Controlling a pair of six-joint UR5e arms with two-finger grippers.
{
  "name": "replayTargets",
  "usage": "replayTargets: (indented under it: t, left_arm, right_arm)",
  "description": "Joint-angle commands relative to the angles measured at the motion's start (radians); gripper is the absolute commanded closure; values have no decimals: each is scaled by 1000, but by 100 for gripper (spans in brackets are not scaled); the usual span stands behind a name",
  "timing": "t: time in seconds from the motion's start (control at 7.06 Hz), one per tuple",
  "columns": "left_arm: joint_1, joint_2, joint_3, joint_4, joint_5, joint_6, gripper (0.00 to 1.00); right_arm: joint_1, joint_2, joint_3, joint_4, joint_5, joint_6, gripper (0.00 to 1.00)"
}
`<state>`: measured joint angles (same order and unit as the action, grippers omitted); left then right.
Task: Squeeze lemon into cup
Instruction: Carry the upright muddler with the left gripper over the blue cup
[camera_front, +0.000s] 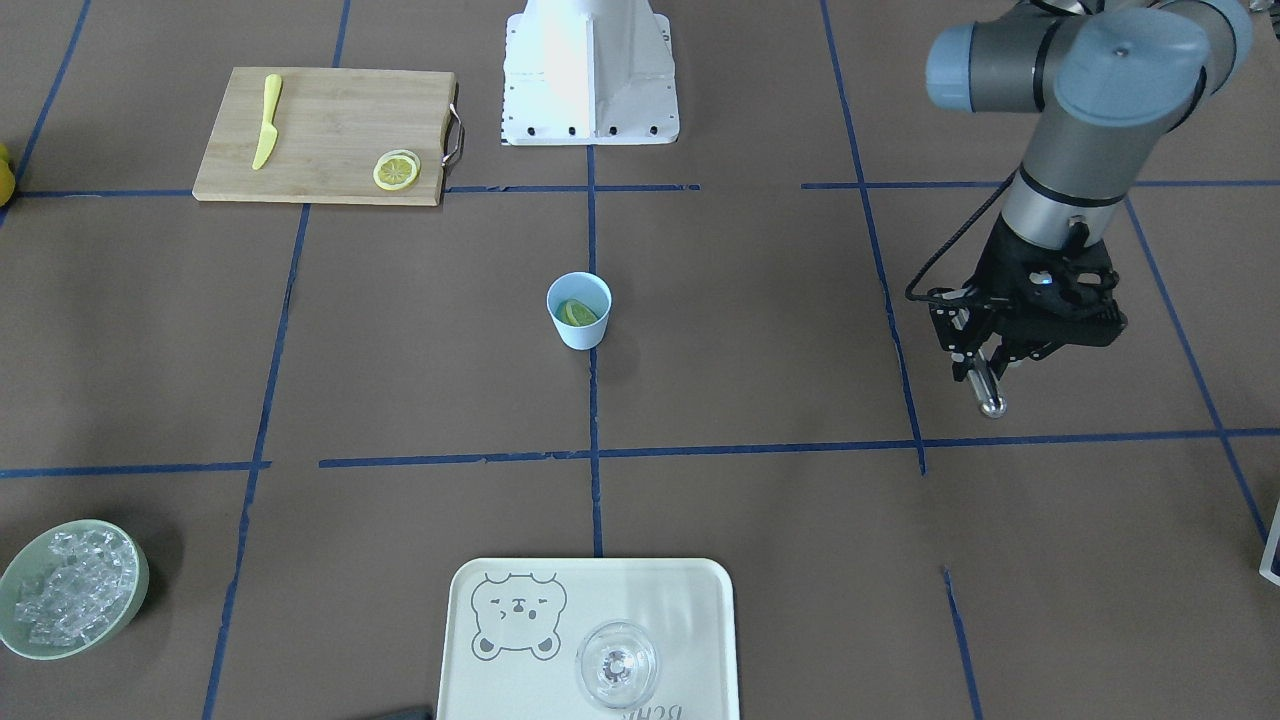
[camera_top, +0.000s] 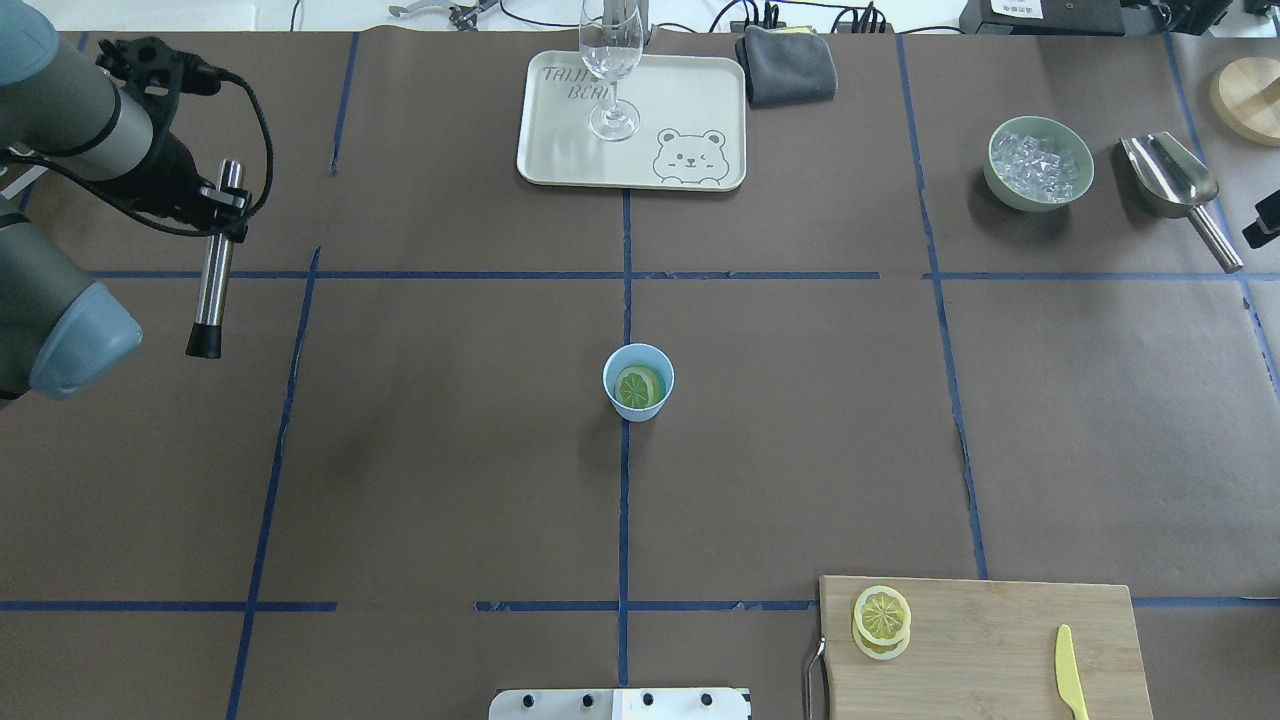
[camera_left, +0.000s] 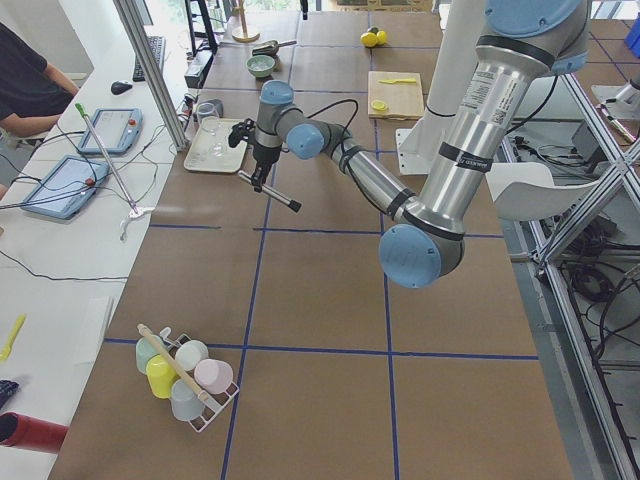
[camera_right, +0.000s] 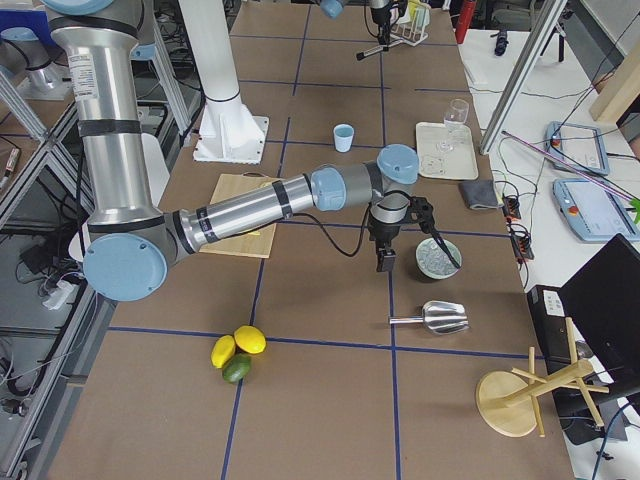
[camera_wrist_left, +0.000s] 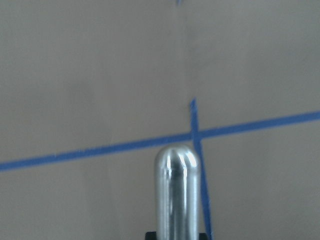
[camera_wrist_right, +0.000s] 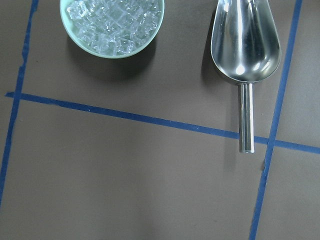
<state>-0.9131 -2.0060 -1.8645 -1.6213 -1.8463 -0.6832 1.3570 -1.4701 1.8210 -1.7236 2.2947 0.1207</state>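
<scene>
- One cup stands upright at the table's centre, on the blue tape line.
- One lemon slice lies inside the cup, leaning on its wall.
- Two more stacked slices lie on one wooden board, with one yellow knife well apart from them.
- The left gripper is clenched on one metal rod, held above bare table well away from the cup.
- The right gripper hangs near one green bowl of ice and one metal scoop. Whether its fingers are open or closed cannot be told.
- One tray carries one stemmed glass.
</scene>
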Motion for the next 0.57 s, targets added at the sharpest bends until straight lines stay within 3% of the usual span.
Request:
replayTargets:
  t: [0.0, 0.14, 0.43]
  left_arm:
    - [109, -118, -19, -5, 125, -59, 100]
    - [140, -170, -22, -27, 153, -68, 100]
    - [274, -168, -128, -124, 415, -168, 100]
  right_arm:
    - [1, -12, -3, -1, 2, -1, 0]
    - [1, -21, -11, -1, 2, -9, 0]
    - [1, -26, -8, 1, 0, -12, 0]
